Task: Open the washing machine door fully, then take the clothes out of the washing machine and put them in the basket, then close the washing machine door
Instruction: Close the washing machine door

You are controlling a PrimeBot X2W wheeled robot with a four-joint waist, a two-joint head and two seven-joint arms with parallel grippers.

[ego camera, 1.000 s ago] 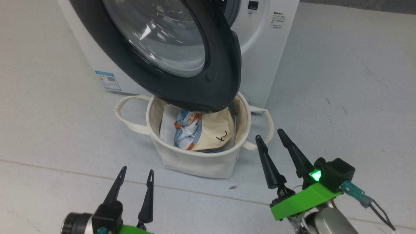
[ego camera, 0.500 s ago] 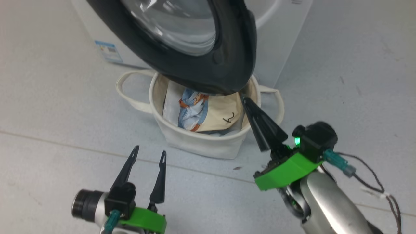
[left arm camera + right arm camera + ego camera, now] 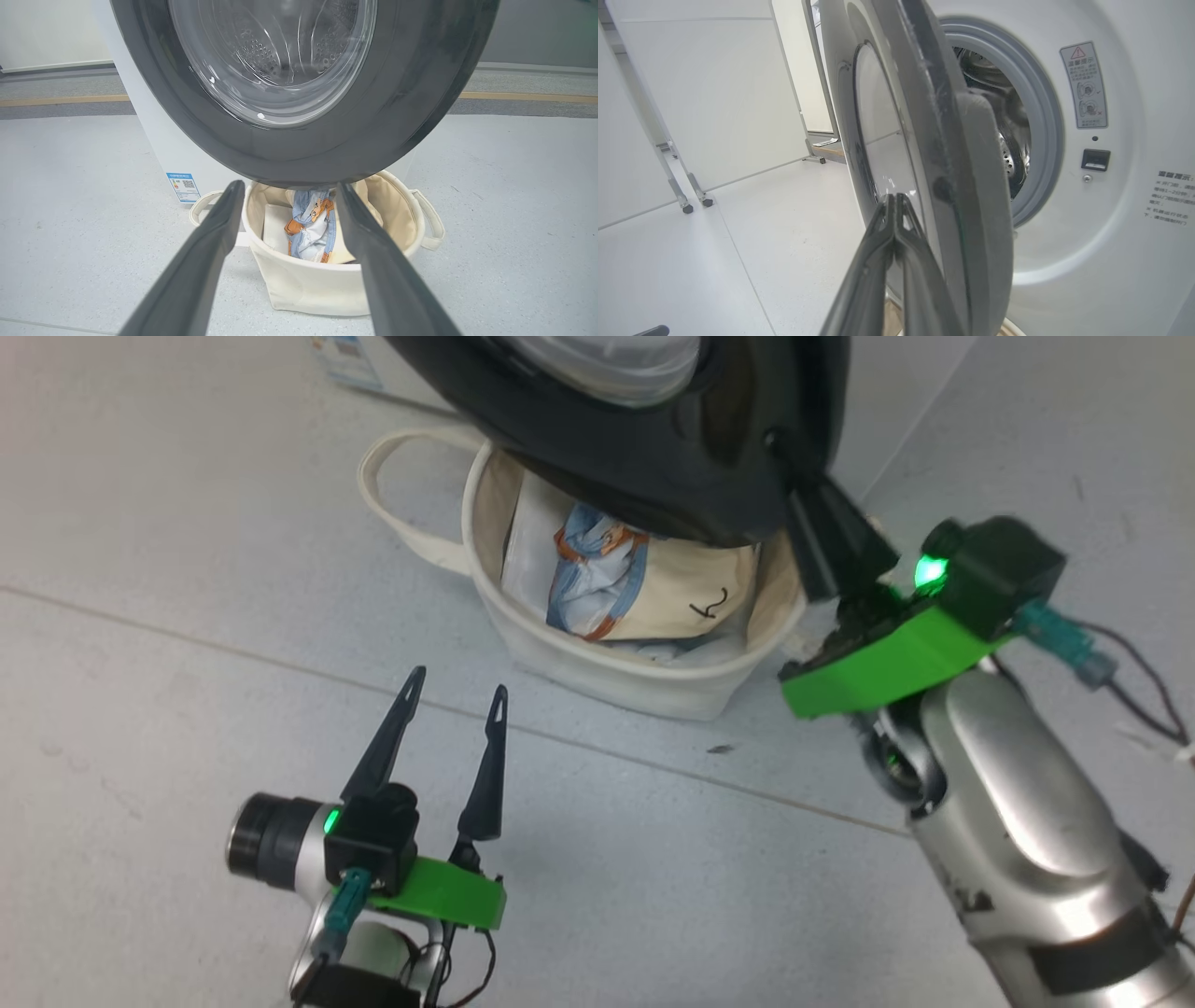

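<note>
Washing machine door (image 3: 653, 457) overhangs the basket (image 3: 607, 677); right gripper (image 3: 894, 198), pressed together, at its right edge; left gripper (image 3: 459, 679) spread over near floor (image 3: 140, 616).

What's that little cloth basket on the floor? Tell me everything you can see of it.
The basket is round and soft-sided, seemingly off-white canvas, with beige lining and a loop handle on each side. It stands upright on the grey floor before the white washing machine, its back rim under the open door; whether they touch is unclear. Inside lie a light blue garment with orange-brown figures, a cream garment with a black mark and a flat white sheet.
</note>
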